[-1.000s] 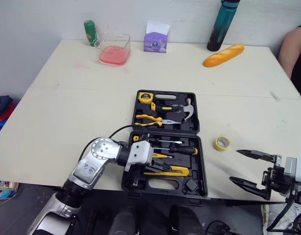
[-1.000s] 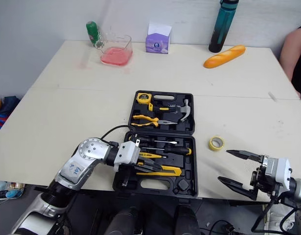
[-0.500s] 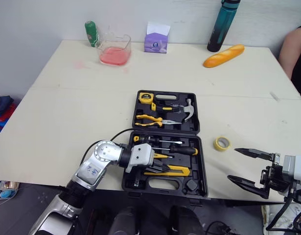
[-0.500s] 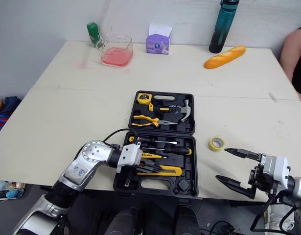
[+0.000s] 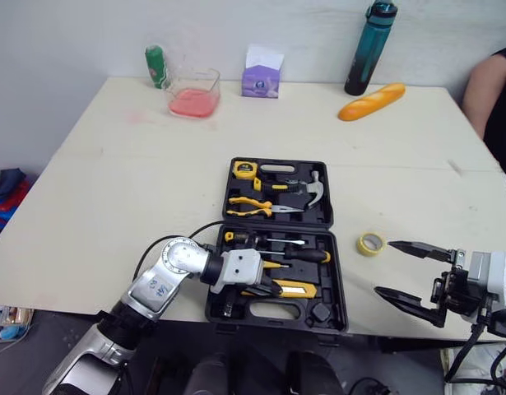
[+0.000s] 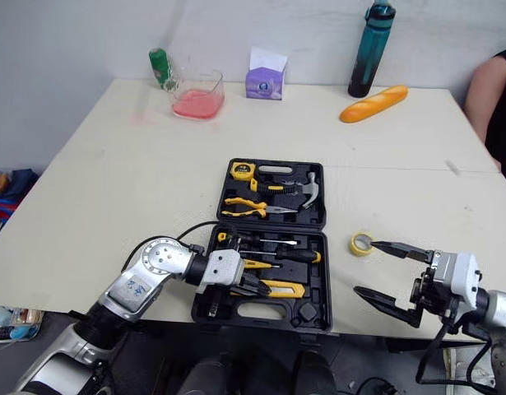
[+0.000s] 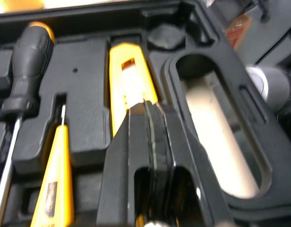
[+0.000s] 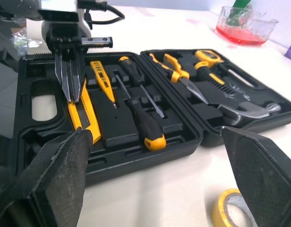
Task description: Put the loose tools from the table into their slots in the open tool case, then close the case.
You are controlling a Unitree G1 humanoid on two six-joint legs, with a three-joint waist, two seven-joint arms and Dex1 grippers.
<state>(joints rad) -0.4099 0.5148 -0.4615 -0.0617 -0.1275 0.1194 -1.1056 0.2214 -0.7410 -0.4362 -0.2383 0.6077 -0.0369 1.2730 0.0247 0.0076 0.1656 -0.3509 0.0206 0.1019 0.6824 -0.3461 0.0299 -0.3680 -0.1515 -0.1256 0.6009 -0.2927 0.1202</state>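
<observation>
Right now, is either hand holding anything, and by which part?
Nothing is held. The left gripper is shut empty, tips over the yellow knife in the tool case. The right gripper hangs open beside the tape roll.

1. No word, brand or number can be read on anything.
2. The slim yellow plastic tool (image 7: 53, 184) just beside the left hand (image 7: 147, 106) bears a small dark label, too blurred to read.

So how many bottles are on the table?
2. The green bottle stands at the far left, beside the glass container of red liquid. The teal bottle stands at the far edge toward the right, just behind the bread loaf. None seems hidden.
</observation>
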